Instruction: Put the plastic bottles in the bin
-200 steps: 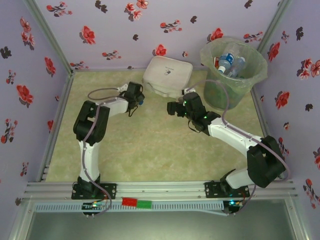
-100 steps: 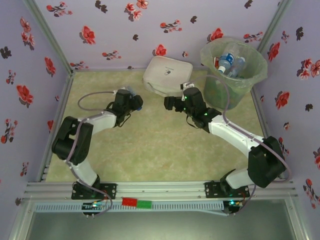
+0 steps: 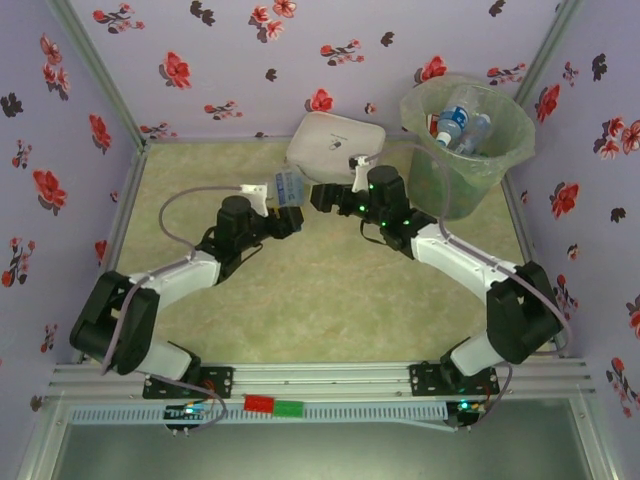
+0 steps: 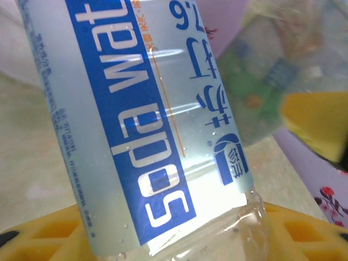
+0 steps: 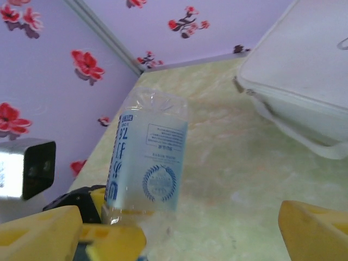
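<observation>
Bottle (image 5: pixel 147 155) clamped in left fingers (image 4: pixel 49 234); right fingers (image 5: pixel 318 225) spread open nearby.

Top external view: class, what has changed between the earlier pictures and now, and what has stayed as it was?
The left pincer, shut on a clear blue-labelled bottle, swung right toward the centre. The open right pincer moved left to meet it. The bin and the white box stayed put.

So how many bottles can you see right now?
3. One bottle is in the left gripper, and two bottles are on top in the bin. More may be hidden underneath.
</observation>
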Robot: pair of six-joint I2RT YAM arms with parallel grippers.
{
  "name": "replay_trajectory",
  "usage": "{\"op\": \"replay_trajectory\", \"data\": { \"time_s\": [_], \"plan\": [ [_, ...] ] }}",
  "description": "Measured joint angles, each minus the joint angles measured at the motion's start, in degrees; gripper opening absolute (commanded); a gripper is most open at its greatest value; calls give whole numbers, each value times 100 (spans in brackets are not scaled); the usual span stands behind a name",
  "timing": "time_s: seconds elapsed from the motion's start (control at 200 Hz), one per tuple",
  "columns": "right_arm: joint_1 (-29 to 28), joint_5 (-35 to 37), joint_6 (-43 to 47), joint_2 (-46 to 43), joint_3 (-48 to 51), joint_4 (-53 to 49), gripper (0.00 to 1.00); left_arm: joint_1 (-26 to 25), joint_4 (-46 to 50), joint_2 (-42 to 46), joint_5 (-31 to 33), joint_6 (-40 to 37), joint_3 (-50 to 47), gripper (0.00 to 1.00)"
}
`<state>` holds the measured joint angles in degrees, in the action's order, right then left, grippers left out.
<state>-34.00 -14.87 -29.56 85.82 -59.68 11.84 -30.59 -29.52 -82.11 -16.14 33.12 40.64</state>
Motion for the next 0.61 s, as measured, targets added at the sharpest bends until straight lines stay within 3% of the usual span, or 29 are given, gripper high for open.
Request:
{"op": "replay_trajectory", "data": {
  "time_s": [0.295,0.605],
  "plan": [
    [0,-612,-570,367,-120,487,87,-570,306,247,210,-846,26,51],
    [0,-743,-822,586,-138,654,81,-835,516,275,376,-1226,131,51]
  ]
}}
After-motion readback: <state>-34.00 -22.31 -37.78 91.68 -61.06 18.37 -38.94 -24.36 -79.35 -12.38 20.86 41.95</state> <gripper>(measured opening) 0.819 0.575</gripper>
